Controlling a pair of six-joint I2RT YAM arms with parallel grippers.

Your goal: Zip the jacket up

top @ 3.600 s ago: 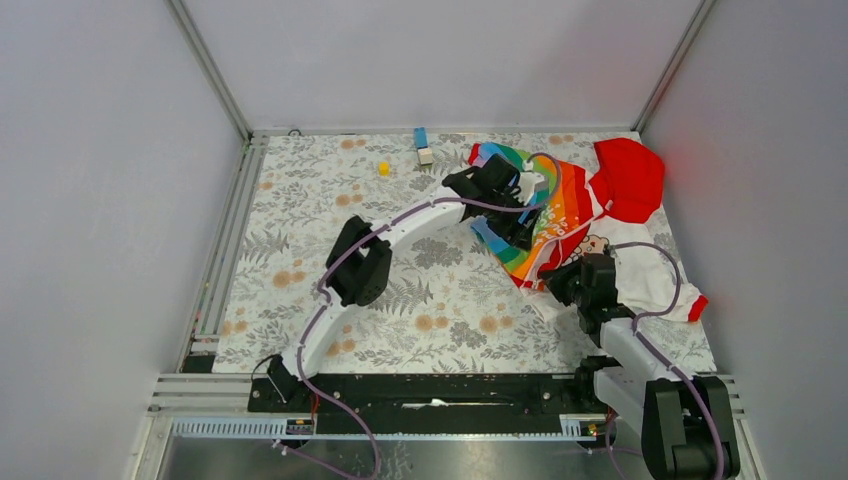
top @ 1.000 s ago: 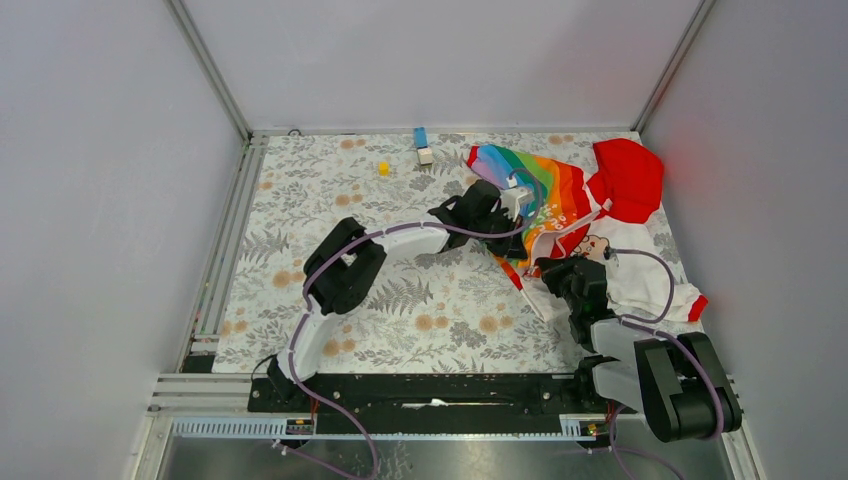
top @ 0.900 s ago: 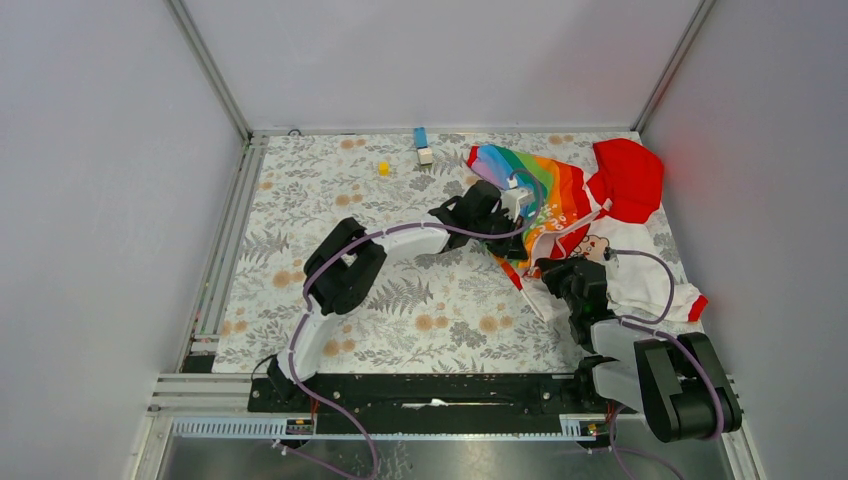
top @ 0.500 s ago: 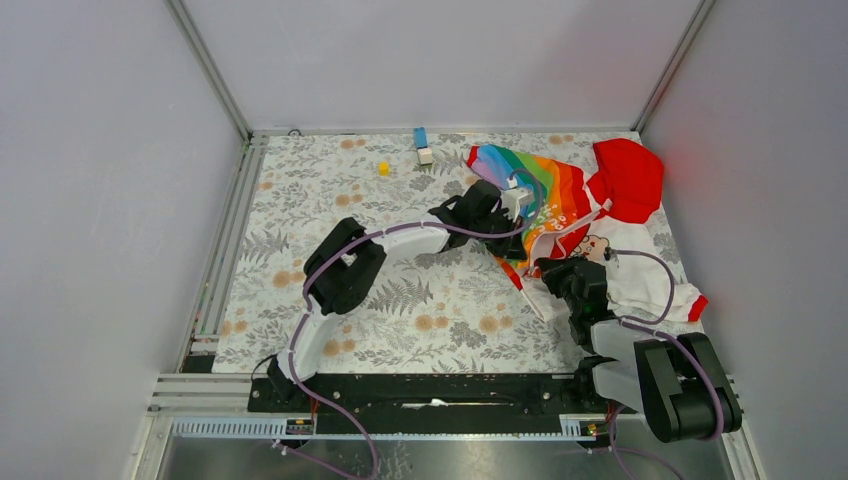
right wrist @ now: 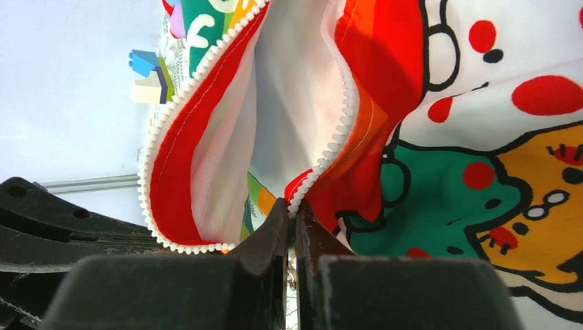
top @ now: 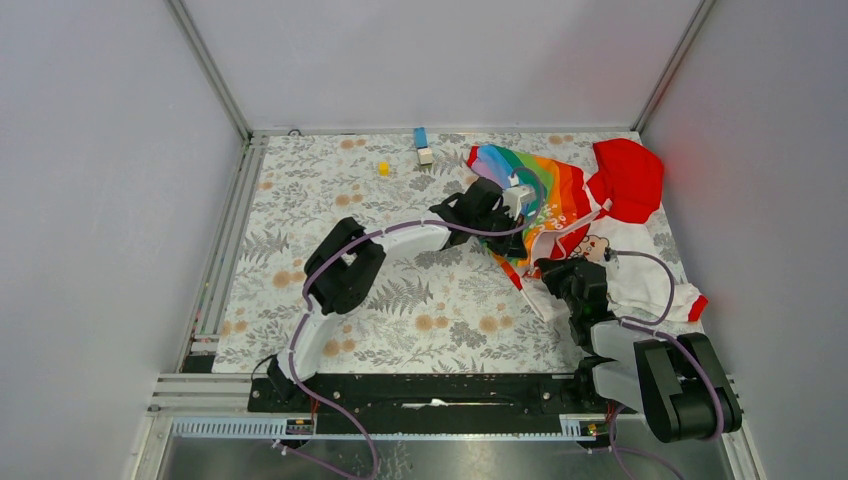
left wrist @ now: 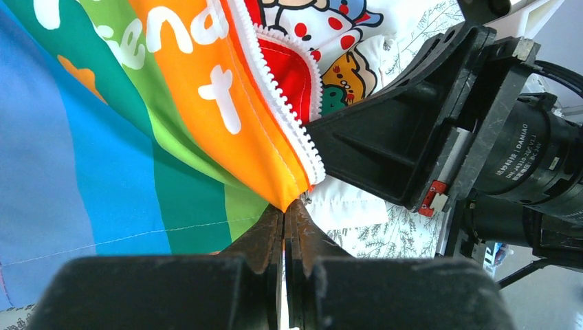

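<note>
The jacket (top: 590,215) lies at the back right of the table, rainbow panel (top: 545,190) to the left, red hood (top: 630,172) behind it. My left gripper (top: 516,250) is shut on the bottom corner of the rainbow panel (left wrist: 206,124), just below its white zipper teeth (left wrist: 275,103). In its wrist view the jaws (left wrist: 284,205) pinch the orange tip. My right gripper (top: 553,268) is shut on the lower end of the other zipper edge (right wrist: 330,151), beside the cartoon print (right wrist: 481,172); its jaws (right wrist: 294,206) close on the teeth. The two zipper halves stand apart.
A blue and grey block (top: 422,146) and a small yellow cube (top: 383,168) sit near the back edge of the floral mat (top: 400,290). Grey walls close in both sides and the back. The left gripper's black fingers (right wrist: 62,227) show close in the right wrist view.
Since the oldest frame the left arm has drawn nearer with the rainbow panel's corner, and the right arm has folded back. Over the last second nothing visibly moves.
</note>
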